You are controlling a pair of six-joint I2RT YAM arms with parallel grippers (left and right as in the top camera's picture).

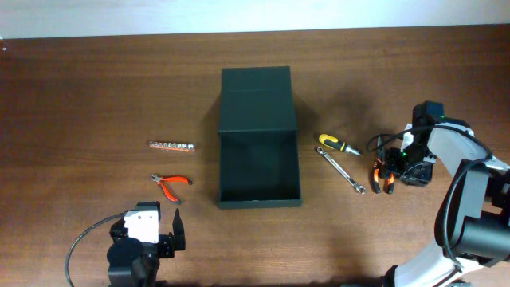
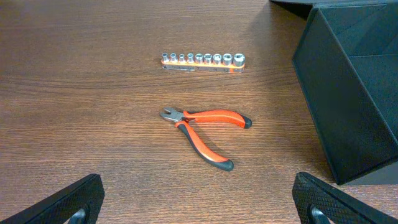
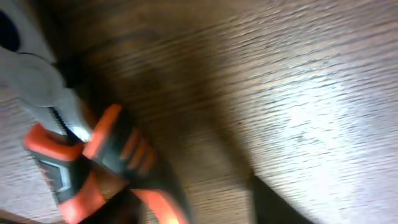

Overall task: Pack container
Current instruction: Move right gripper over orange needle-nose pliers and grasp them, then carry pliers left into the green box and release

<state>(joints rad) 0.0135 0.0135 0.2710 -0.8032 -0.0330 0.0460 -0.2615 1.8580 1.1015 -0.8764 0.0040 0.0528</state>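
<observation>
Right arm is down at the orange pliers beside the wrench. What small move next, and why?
Probably close the right gripper firmly on the orange-and-black pliers before any lift. The overhead view puts it right at them, and their handles show at the lower left of the right wrist view, yet neither view shows a settled grip. The container stands open and looks empty, ready to receive them.

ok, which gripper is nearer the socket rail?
Left. The left gripper is just short of the left-hand pliers, with the socket rail beyond them; the right gripper is beyond the container, at the right-hand pliers.
</observation>
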